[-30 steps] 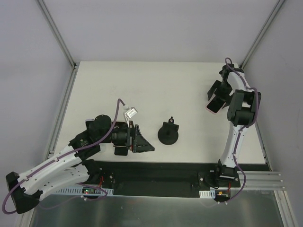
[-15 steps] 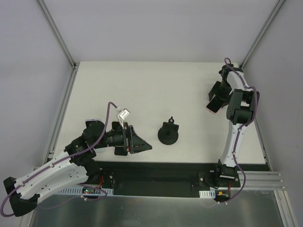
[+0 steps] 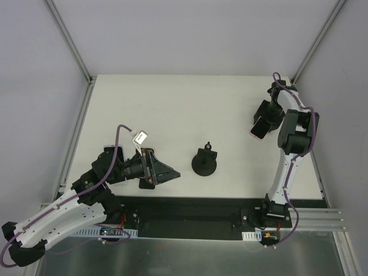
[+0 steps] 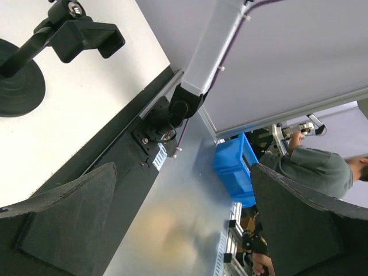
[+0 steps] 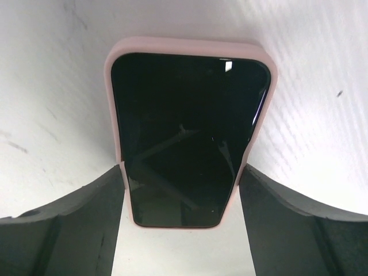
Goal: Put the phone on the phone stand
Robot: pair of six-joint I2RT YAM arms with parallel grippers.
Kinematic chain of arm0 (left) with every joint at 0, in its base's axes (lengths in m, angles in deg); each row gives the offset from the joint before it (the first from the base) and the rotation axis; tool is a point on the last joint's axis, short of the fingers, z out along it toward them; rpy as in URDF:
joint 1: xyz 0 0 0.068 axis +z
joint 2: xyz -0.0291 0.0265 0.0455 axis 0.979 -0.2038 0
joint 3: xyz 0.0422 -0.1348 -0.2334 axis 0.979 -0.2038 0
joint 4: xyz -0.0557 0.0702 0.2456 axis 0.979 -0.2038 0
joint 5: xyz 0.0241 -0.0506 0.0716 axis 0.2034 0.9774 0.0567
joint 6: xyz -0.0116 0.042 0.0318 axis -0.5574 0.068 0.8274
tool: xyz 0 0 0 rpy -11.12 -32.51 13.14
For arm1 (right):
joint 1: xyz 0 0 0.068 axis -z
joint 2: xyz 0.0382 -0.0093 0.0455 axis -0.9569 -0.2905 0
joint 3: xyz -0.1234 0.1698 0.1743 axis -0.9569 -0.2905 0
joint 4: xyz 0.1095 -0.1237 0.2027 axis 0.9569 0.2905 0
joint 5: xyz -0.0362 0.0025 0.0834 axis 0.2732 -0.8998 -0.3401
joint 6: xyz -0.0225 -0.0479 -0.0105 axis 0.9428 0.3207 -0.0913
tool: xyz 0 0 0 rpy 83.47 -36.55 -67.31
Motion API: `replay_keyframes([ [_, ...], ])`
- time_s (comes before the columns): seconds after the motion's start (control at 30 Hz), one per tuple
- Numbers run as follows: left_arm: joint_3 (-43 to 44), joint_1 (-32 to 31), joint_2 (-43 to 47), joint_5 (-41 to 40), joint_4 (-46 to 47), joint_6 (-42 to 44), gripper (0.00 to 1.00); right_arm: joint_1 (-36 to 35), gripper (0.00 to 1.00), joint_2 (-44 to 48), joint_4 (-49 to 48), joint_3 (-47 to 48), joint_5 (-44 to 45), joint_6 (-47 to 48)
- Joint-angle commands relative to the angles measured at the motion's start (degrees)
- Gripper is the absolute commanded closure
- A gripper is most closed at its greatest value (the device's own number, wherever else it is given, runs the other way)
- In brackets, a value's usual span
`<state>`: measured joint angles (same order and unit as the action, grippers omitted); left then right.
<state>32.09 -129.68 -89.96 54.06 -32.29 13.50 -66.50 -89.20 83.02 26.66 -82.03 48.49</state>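
On white table (image 3: 172, 103): pink-cased phone (image 5: 187, 138), black phone stand (image 3: 204, 161); grey walls (image 3: 184, 34).

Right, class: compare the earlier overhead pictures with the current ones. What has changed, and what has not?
The open left claw drew back slightly leftward, toward its own base. The right claw closed in over the phone, fingers now flanking its sides; a grip is not certain. The phone still lies on the table, and the phone stand has not moved.

Pink-cased phone (image 5: 187, 138) lies flat, screen up, well right of the upright black phone stand (image 3: 204, 162).
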Motion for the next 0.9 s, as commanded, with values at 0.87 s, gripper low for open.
replay_keyframes([
  [0.87,19.84,2.13,-22.85,-2.81,-1.12,4.3,0.01,-25.06,0.99,78.03,-23.63,-51.34,5.51,4.07],
])
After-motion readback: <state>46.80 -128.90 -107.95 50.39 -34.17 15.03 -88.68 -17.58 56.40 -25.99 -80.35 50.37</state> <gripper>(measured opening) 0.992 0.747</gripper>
